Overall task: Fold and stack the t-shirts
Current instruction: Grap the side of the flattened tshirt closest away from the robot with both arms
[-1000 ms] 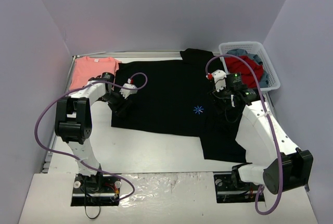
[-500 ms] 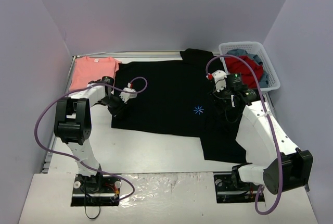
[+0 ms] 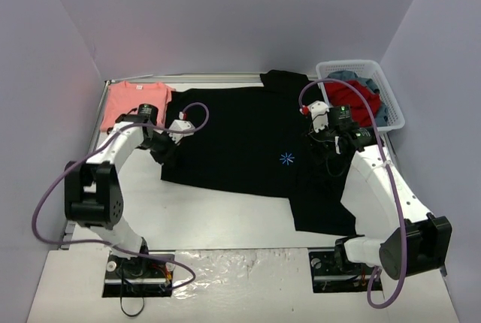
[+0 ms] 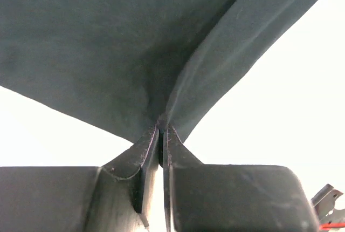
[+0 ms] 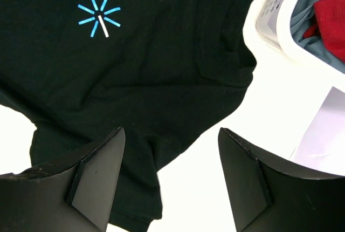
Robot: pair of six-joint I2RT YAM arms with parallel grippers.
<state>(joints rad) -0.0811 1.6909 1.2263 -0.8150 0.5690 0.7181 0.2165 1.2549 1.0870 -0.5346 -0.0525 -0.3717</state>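
- The black t-shirt (image 3: 240, 143) lies spread across the middle of the white tabletop (image 3: 218, 218). Its body runs from the left side to the right, and one part reaches down toward the right arm's base.
- A small blue starburst print (image 3: 286, 158) faces up on the black t-shirt, right of its centre.
- The left gripper (image 4: 161, 132) is clenched on the black t-shirt at its left edge. In the left wrist view the two fingers press together with a pinch of dark cloth between their tips.
- From that pinch the cloth fans out in a raised crease, with bare tabletop on either side.
- The right gripper (image 5: 170, 135) is released, its fingers standing wide apart with nothing between them.
- It hangs above the right part of the black t-shirt, between the starburst print and the basket. I cannot tell whether its fingertips touch the cloth.
- The salmon-pink t-shirt (image 3: 131, 101) lies flat in the far left corner of the tabletop, just beside the black t-shirt's left end. No gripper holds it.
- A white slatted basket (image 3: 353, 63) stands at the far right, near the black t-shirt's upper right edge.
- Inside the basket are a red garment (image 3: 353, 101) and a grey-blue garment (image 3: 368, 83), bunched together.
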